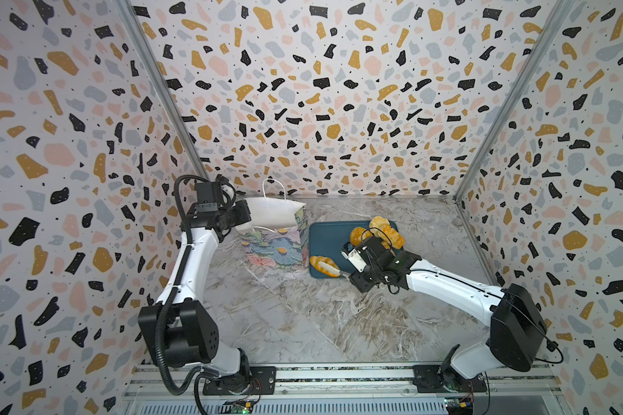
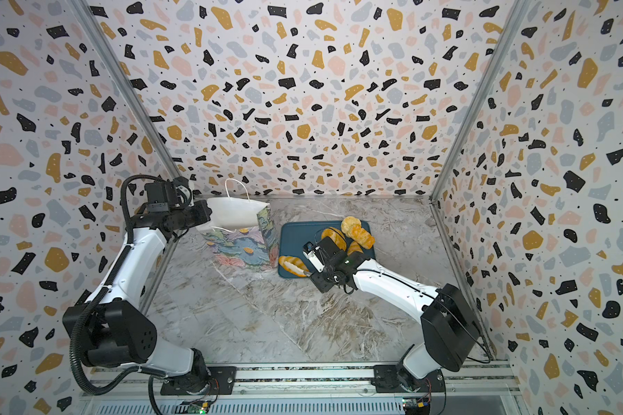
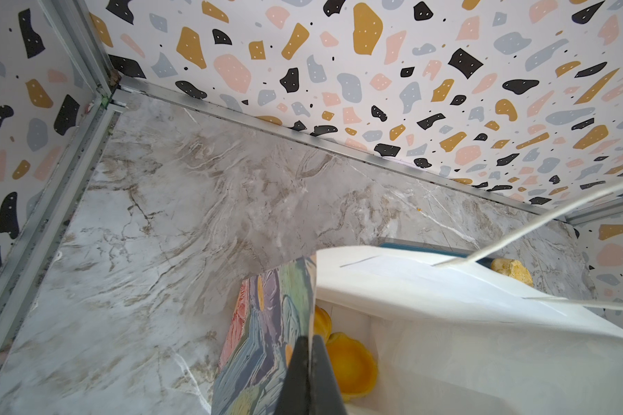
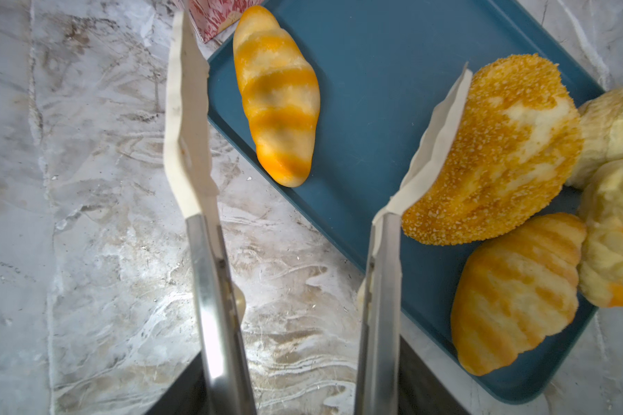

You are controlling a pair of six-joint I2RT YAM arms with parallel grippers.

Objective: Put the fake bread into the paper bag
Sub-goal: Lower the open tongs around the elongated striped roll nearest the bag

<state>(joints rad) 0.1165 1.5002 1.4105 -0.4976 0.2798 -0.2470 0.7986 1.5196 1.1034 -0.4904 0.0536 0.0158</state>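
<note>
Marbled tabletop (image 1: 303,323) bears the paper bag (image 1: 274,248) — terrazzo-print walls (image 1: 303,90) on three sides.

Paper bag (image 2: 243,248): stood on the counter (image 2: 303,323), mouth open, beside the tray (image 2: 299,233).
Left tool (image 2: 204,216): set at the bag's left rim.
Fake bread (image 2: 358,233): piled at the tray's far right.
Striped roll (image 2: 295,261): laid alone at the near left corner.
Tongs (image 2: 294,267): carried by the right tool (image 2: 315,276), white tip over the roll.

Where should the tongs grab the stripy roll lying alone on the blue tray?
Across its middle, one tongs tip on each long side, coming down from above. The striped roll lies flat on the tray, touching nothing else, and its tapered ends would probably slip.
</note>
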